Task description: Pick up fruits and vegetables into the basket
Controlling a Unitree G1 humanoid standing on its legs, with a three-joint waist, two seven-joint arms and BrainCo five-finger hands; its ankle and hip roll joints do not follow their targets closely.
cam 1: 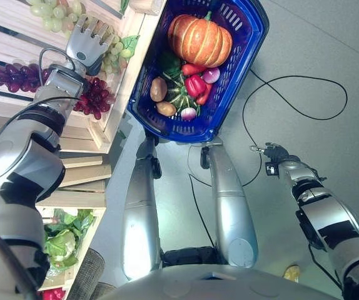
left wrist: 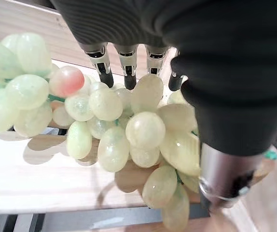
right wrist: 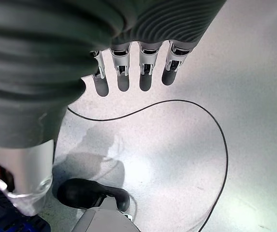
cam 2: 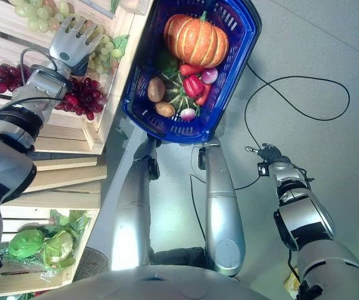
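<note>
L. hand (cam 1: 87,45) raised over wooden crate (cam 1: 114,94), fingers (left wrist: 101,65) straight and spread, dark tips reaching down behind far side of green grape bunch (left wrist: 129,130); thumb alongside bunch, not curled round it. No grip closed on grapes. Bunch lying on crate's pale wood slat, one berry tinged pink. Second green bunch (cam 1: 53,14) farther back in crate. Dark red grapes (cam 1: 92,97) just below L. wrist; more red grapes (cam 1: 14,76) on other side of arm.

R. hand (cam 2: 268,154) low at robot's right, well apart from crate and basket, over bare grey floor (right wrist: 177,159); fingers (right wrist: 146,77) straight, relaxed, holding nothing.

Blue basket (cam 1: 245,44) beside crate, touching its edge. Inside: orange pumpkin (cam 1: 199,39) at far end; red peppers (cam 1: 195,84) in middle; striped green squash (cam 1: 181,95) beside them; two potatoes (cam 1: 159,89) at crate side; purple onion (cam 1: 211,75) near pumpkin; one more round purple-white veg near front wall, type unclear.

Lower shelf: green lettuce (cam 2: 42,245) in crate.
</note>
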